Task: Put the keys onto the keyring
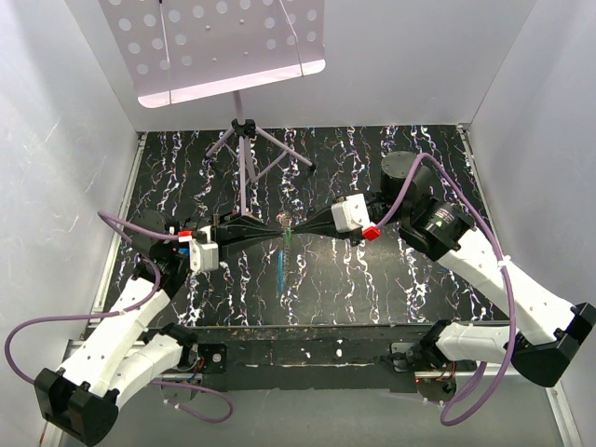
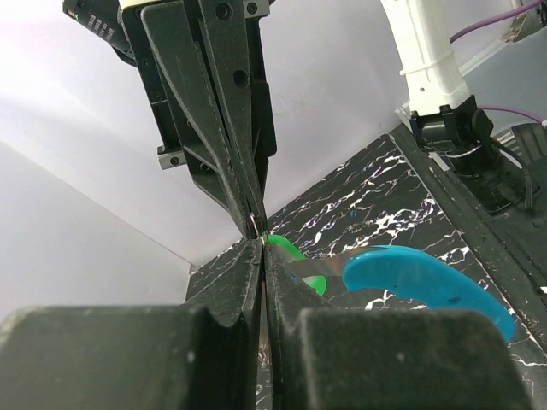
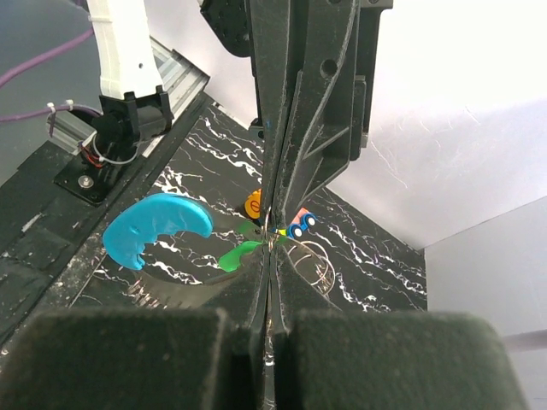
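Note:
My left gripper (image 1: 278,227) and right gripper (image 1: 300,226) meet tip to tip above the middle of the table, both shut. A thin silvery keyring (image 3: 270,225) is pinched where the tips meet. The green-headed key (image 2: 295,254) (image 3: 238,254) sticks out right at that spot. I cannot tell whether it is threaded on the ring. A blue tag (image 2: 410,280) (image 3: 154,229) on a metal strip hangs from the same point; from above it shows as a blue strip (image 1: 282,270). My left fingers (image 2: 239,282) press together, and so do my right fingers (image 3: 295,290).
A purple tripod stand (image 1: 244,140) holding a perforated plate rises at the back centre. An orange charm (image 3: 253,205), a small toy-car charm (image 3: 301,225) and thin wire loops (image 3: 316,263) show just behind the tips. White walls enclose the black marbled table (image 1: 391,279).

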### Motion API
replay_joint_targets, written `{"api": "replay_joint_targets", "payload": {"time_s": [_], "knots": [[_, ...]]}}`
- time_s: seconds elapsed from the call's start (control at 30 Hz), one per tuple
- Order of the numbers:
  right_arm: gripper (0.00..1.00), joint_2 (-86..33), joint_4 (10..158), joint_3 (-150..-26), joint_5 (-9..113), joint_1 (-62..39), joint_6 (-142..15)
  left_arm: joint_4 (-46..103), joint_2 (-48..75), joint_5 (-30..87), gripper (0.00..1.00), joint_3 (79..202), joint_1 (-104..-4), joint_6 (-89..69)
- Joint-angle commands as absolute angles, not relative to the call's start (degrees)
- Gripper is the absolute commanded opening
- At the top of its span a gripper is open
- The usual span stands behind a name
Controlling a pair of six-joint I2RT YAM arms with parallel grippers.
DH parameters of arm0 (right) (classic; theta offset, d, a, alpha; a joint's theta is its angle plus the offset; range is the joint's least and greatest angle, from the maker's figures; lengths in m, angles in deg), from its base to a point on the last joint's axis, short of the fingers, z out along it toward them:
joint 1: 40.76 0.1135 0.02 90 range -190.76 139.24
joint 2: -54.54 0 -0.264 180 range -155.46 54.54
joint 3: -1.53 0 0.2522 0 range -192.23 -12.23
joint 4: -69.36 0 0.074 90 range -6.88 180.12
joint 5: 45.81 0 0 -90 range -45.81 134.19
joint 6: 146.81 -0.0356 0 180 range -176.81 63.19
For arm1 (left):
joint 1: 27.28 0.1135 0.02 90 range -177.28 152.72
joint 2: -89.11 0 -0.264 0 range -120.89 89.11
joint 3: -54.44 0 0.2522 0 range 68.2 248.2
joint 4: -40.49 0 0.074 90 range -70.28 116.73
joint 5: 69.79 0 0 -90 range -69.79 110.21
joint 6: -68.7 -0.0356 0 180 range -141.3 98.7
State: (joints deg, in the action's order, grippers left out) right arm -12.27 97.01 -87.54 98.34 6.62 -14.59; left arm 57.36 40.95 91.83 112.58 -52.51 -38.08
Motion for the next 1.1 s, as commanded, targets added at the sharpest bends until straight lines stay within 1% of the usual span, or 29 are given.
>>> {"api": "replay_joint_targets", "payload": {"time_s": [0.0,0.63,1.07], "knots": [[0.01,-11.91,94.19,-87.55,98.51,7.23,-15.06,59.51,41.21,90.97,0.0,112.23,-52.24,-37.38],[0.01,-11.03,95.42,-87.46,95.08,7.32,-15.5,56.17,42.53,90.17,0.0,112.5,-52.24,-39.23],[0.01,-10.68,97.27,-87.46,96.05,7.32,-14.71,55.03,43.05,88.86,0.0,112.5,-52.24,-40.2]]}}
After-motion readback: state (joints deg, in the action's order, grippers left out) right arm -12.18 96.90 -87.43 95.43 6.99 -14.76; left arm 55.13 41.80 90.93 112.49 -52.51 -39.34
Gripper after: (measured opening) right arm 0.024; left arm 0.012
